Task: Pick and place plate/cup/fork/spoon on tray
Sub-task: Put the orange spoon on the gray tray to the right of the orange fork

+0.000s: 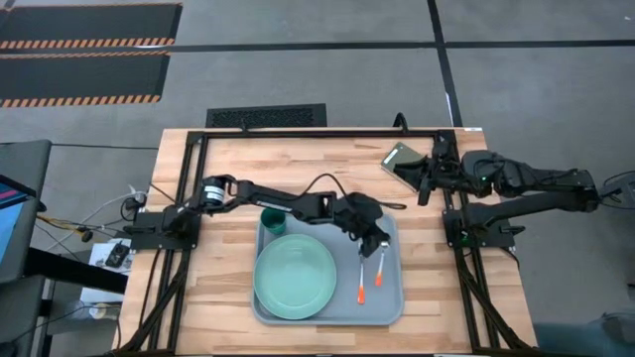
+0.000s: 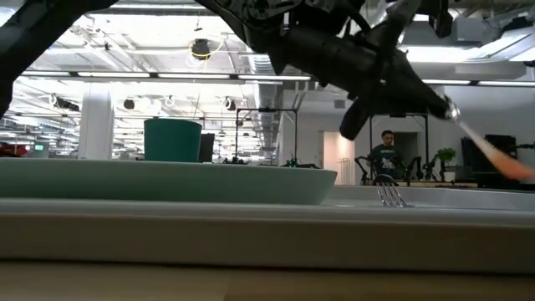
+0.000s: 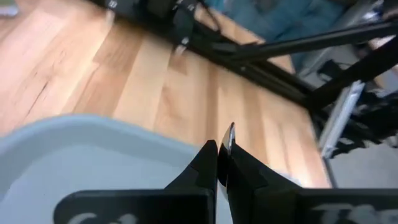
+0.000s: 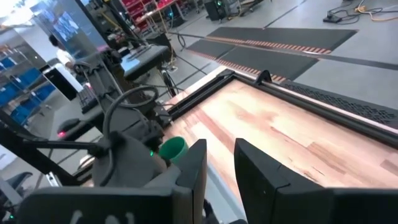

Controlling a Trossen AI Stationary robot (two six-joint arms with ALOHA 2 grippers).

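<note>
- The left hand (image 1: pixel 380 244) pinches the spoon (image 1: pixel 378 266) tight by its round end, over the tray's (image 1: pixel 395 309) right side.
- The spoon is light, stiff, slippery; its thin neck grips best.
- The right hand (image 1: pixel 422 177) waits released at the desk's (image 1: pixel 228 159) far right corner.

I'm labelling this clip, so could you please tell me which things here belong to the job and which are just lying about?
Job: tray, plate, cup, fork, spoon in the left gripper.
Lying about: small green-grey flat rectangle near the right gripper.

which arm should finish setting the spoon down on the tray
Left. Its pincer is over the pale blue-grey rectangular tray, shut on the orange-handled spoon beside the orange-handled fork. The right pincer waits off the tray.
</note>
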